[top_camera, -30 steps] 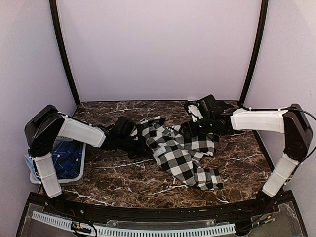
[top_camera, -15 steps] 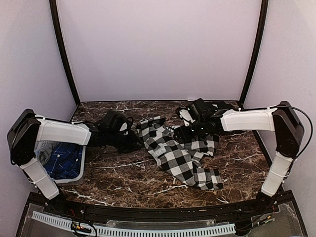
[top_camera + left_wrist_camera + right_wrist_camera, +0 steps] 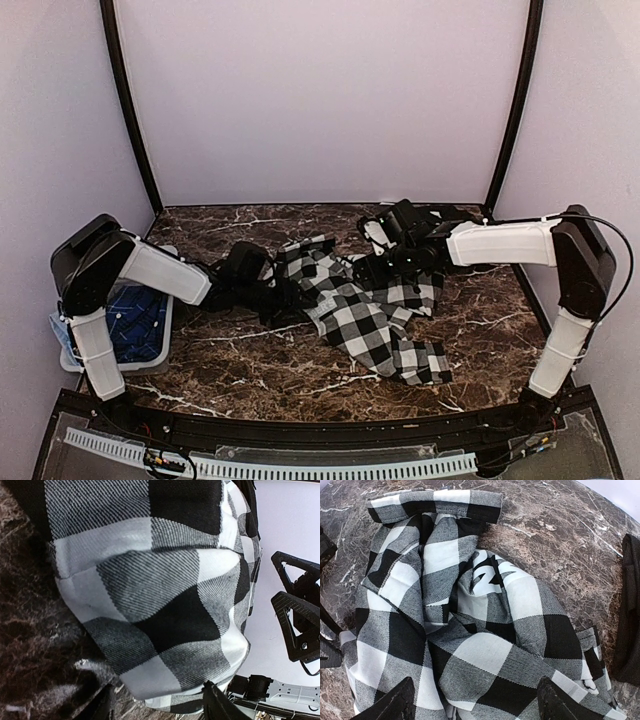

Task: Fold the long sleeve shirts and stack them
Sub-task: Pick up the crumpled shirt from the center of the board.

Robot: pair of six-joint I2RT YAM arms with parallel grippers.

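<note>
The shirt [image 3: 150, 605] is filling the left wrist view and running off its top edge. The left end effector [image 3: 162, 707] is showing only two dark finger stubs at the bottom, so its grip is not readable. The right end effector [image 3: 475, 705] is likewise being cut off. The white letters [image 3: 487, 574] are sinking into folds, illegible. The left arm [image 3: 160, 272] is covering part of the basket [image 3: 150, 366] at the left edge of the worktop [image 3: 250, 370].

- Your left arm [image 3: 165, 272] reaches low to the right, with the elbow raised; the left tool [image 3: 160, 690] has its jaws wide apart.
- Your right arm [image 3: 500, 243] reaches to the left; the right tool [image 3: 476, 682] points down, jaws also wide apart.
</note>
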